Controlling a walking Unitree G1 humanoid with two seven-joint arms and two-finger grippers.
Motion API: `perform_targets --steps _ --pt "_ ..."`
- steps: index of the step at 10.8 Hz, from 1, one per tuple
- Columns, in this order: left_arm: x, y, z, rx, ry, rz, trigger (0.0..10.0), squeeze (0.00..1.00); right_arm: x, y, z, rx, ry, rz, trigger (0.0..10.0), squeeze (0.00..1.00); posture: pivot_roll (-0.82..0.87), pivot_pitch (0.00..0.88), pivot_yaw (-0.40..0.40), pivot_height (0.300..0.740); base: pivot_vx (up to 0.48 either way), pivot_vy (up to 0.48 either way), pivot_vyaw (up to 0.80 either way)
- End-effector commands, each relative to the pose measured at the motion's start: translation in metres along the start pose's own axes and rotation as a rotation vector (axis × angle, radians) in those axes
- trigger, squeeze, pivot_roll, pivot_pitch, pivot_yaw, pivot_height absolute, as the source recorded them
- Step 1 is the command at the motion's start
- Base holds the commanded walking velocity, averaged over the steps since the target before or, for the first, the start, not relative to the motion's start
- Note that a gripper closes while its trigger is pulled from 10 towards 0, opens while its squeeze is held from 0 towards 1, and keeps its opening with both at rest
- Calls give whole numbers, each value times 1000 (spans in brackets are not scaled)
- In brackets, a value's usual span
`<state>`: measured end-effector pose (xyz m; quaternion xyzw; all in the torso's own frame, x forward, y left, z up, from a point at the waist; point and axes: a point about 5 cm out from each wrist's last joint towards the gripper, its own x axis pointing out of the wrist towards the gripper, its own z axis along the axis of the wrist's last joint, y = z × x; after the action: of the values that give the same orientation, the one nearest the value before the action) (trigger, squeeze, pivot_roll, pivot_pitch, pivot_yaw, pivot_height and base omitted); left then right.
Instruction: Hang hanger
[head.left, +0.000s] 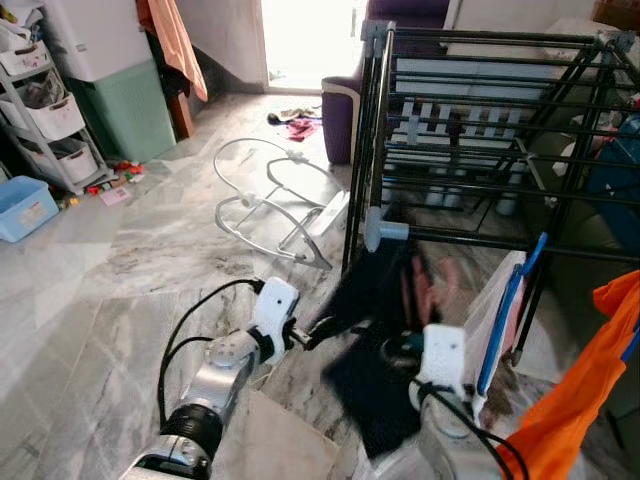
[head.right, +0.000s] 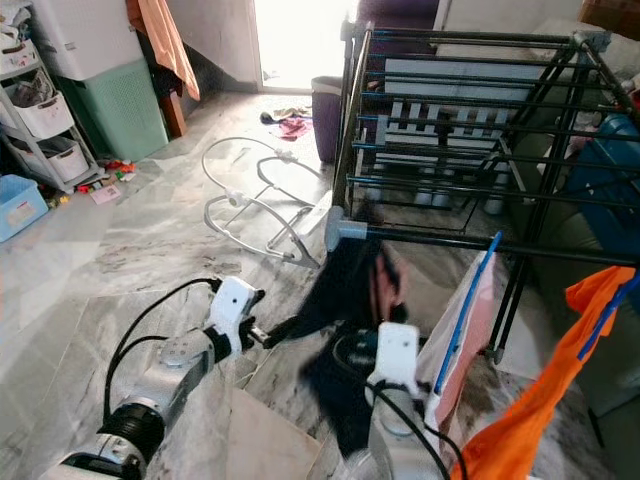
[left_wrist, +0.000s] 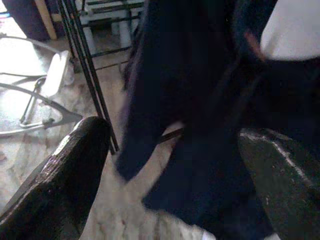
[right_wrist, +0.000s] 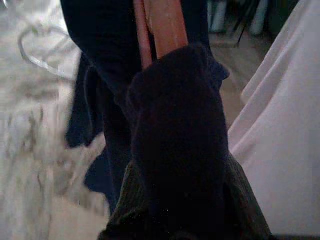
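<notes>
A dark navy garment (head.left: 375, 385) hangs blurred on a reddish hanger (right_wrist: 167, 25) just in front of the black drying rack (head.left: 470, 100), below its near left corner. My right gripper (head.left: 402, 350) is under the rack's front rail, shut on the hanger, and the dark cloth drapes over its fingers (right_wrist: 175, 150). My left gripper (head.left: 322, 328) reaches in from the left at the garment's edge. It is open, its two black fingers (left_wrist: 75, 170) spread wide with the cloth hanging just ahead of them.
A pale garment on a blue hanger (head.left: 505, 310) and an orange garment (head.left: 585, 395) hang on the rack to the right. A white wire frame (head.left: 270, 200) lies on the marble floor to the left. Shelves (head.left: 50, 120) and a blue bin (head.left: 25, 208) stand far left.
</notes>
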<state>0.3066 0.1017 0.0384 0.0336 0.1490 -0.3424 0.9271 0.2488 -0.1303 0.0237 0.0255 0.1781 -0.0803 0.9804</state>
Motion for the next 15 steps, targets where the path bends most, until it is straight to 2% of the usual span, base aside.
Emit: perform_targets --steps 1,4,5,8,11,15 --pt "-2 2 1 21 6 -8 10000 0 -2 12 21 71 -90 3 10000 0 -23 51 32 740 0 0 0" --pt "-2 3 0 24 15 -7 10000 0 6 11 41 111 -100 14 10000 0 -24 61 24 740 0 0 0" --pt "-2 1 -1 22 15 -9 10000 0 13 7 48 144 -84 8 10000 0 -23 67 15 740 0 0 0" --pt "-4 0 -4 19 17 -8 10000 0 27 3 61 164 -56 18 10000 0 -16 70 -2 740 0 0 0" --pt "-6 0 -6 19 17 0 10000 0 36 12 53 172 48 76 10000 0 -4 72 -16 740 0 0 0" --pt "-8 1 -8 21 22 3 10000 0 33 20 28 203 167 112 10000 0 -1 77 -22 740 0 0 0"
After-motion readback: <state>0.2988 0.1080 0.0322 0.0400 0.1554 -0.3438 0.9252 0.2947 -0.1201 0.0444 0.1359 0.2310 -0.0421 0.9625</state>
